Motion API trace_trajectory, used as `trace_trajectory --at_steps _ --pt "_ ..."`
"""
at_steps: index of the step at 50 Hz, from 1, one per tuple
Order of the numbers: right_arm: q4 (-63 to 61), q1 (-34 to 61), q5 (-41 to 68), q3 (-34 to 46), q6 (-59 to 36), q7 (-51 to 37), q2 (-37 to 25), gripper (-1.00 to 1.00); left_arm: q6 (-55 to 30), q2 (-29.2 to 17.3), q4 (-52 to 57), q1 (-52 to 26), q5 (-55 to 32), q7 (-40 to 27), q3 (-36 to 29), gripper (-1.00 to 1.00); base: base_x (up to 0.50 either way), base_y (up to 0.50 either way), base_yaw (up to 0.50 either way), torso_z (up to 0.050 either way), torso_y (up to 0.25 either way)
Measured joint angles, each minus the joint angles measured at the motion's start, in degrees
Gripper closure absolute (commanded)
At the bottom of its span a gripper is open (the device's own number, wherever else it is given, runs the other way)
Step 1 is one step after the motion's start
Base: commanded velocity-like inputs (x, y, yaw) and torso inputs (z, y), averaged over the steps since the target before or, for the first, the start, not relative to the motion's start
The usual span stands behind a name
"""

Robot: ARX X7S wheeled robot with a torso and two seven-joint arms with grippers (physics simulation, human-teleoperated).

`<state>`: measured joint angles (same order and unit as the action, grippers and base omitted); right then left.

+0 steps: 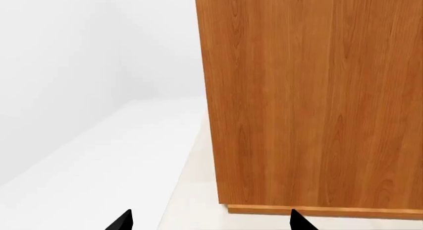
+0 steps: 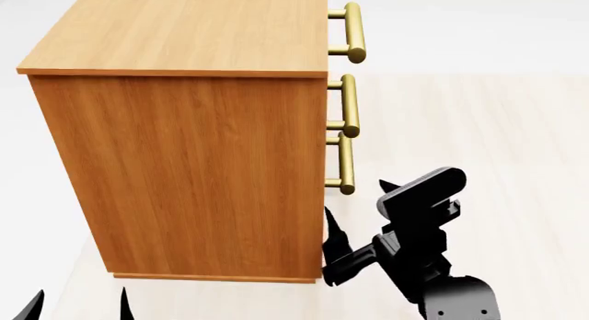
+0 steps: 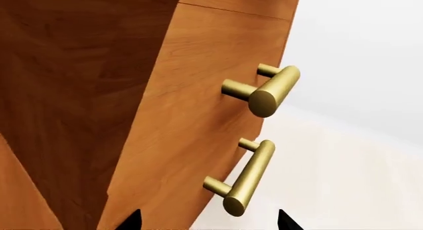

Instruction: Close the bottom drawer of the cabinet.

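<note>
From my head camera, going left to right: my left tool (image 2: 78, 305) shows only as two dark fingertips at the bottom edge, spread apart with nothing between them, down by the near lower corner of the cabinet (image 2: 184, 168). Its wrist camera looks flat onto the cabinet's plain side panel, with pale floor (image 1: 119, 155) beside it.

The cabinet stands side-on to me, its three brass handles lined up along the right-hand front edge. The lowest handle (image 2: 345, 165) belongs to the bottom drawer (image 2: 327, 196), and from this angle its front looks level with the two drawers above; I see no gap or protruding box. I judge the drawer to be pushed home, or very nearly so.

My right tool (image 2: 333, 254) sits just beside the cabinet's lower front corner, below that handle. Its fingertips are parted and hold nothing. Whether it touches the drawer front, I cannot tell.

What seems left is confirming the drawer is flush and backing the arm away.
</note>
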<state>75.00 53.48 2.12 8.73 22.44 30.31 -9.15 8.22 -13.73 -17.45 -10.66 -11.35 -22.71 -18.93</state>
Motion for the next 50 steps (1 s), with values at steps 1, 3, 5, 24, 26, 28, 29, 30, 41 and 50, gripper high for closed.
trace_trajectory --at_steps 1,3,5,24,26,28,29,30,41,50 --pt "0.0 0.04 0.08 -0.21 -0.19 0.41 -0.04 -1.0 -0.01 -0.01 0.01 0.0 -0.02 -0.02 -0.02 -1.0 0.0 0.0 0.0 0.0 0.0" --pt "0.0 0.14 0.22 -0.53 -0.5 1.16 -0.09 -1.0 -0.03 -0.03 0.02 0.0 -0.05 -0.05 -0.06 -1.0 0.0 0.0 0.0 0.0 0.005" --pt "0.0 0.21 0.31 -0.82 -0.74 1.77 -0.14 -1.0 -0.02 -0.06 0.01 -0.01 -0.08 -0.08 -0.09 -1.0 0.0 0.0 0.0 0.0 0.0" --pt "0.0 -0.38 1.02 -3.68 1.58 2.01 -1.19 -1.0 0.9 -0.35 -0.35 -0.64 0.18 -1.24 0.24 -1.0 0.0 0.0 0.0 0.0 0.0" --pt "0.0 -0.54 1.12 -4.11 2.11 1.95 -1.41 -1.0 0.88 -0.45 -0.02 -0.66 0.24 -1.48 0.31 -1.0 0.0 0.0 0.0 0.0 0.0" --pt "0.0 -0.69 1.19 -4.49 2.6 1.91 -1.62 -1.0 0.73 -0.57 0.48 -0.67 0.28 -1.72 0.38 -1.0 0.0 0.0 0.0 0.0 0.0" --pt "0.0 -0.77 1.24 -4.67 2.86 1.92 -1.72 -1.0 0.6 -0.65 0.84 -0.67 0.3 -1.84 0.42 -1.0 0.0 0.0 0.0 0.0 0.0" --pt "0.0 -0.84 1.3 -4.85 3.12 1.94 -1.81 -1.0 0.44 -0.74 1.26 -0.67 0.34 -1.99 0.44 -1.0 0.0 0.0 0.0 0.0 0.0" --pt "-10.29 -6.87 1.83 -6.32 1.62 0.6 -2.38 -1.0 -0.99 -1.63 5.97 -0.48 1.14 -3.71 0.61 -1.0 0.0 0.0 0.0 0.0 0.0" --pt "-28.83 -15.83 1.36 -7.49 -1.65 -4.11 -1.99 -1.0 -1.65 -2.3 9.53 -0.33 1.45 -4.9 1.0 -1.0 0.0 0.0 0.0 0.0 0.0"
